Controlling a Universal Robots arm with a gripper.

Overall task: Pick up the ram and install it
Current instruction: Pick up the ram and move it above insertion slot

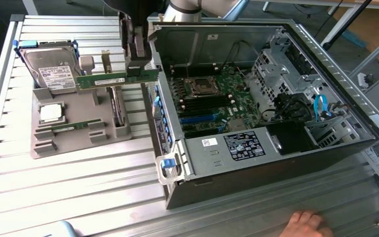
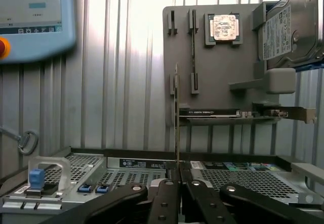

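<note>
The ram (image 1: 104,80) is a long green stick, held level in the air above the grey holder tray (image 1: 77,138), just outside the open computer case (image 1: 262,143). My gripper (image 1: 141,74) is shut on the end of the stick nearest the case. In the wrist view the ram (image 2: 176,118) shows edge-on as a thin line rising from between my fingers (image 2: 167,193). A second green stick (image 1: 71,126) lies in a slot of the tray.
On the tray sit a hard drive (image 1: 51,66), a silver processor chip (image 1: 51,112) and an upright dark card (image 1: 115,116). The motherboard (image 1: 209,101) lies inside the case. A person's hand (image 1: 308,223) rests at the table's near edge. A teach pendant (image 2: 35,21) lies beside the tray.
</note>
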